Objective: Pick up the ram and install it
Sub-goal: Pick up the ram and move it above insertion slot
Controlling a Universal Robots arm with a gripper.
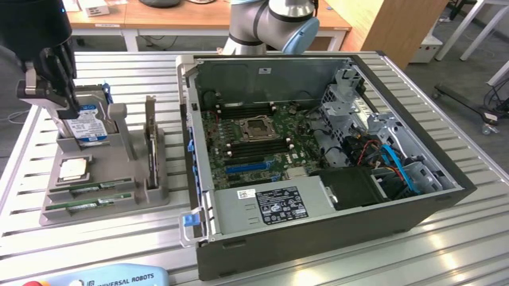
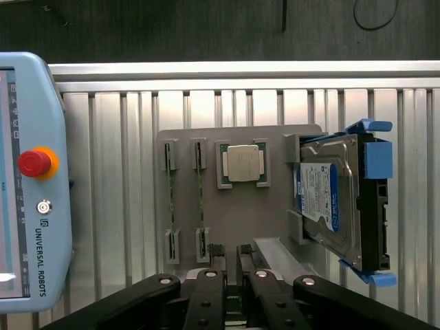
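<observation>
Two ram sticks [image 2: 170, 206] [image 2: 200, 206] stand on edge in side-by-side slots of a grey holder tray [image 2: 275, 134]. In the exterior view these green sticks [image 1: 90, 190] [image 1: 89, 205] lie at the tray's near end. My gripper [image 2: 230, 253] hovers above the tray with nothing between its fingertips, which stand a small gap apart. In the exterior view the gripper [image 1: 56, 104] hangs over the tray's far end, beside the hard drive [image 1: 86, 128]. The open computer case [image 1: 318, 238] shows its motherboard [image 1: 254, 134], with long black slots around the socket.
The tray also holds a square silver processor [image 2: 243, 163], the silver-blue hard drive [image 2: 330, 199] in a blue bracket, and an upright thin board [image 1: 151, 143]. A light blue teach pendant [image 2: 27, 172] lies beside the tray. Everything rests on a slatted metal table [image 1: 445, 262].
</observation>
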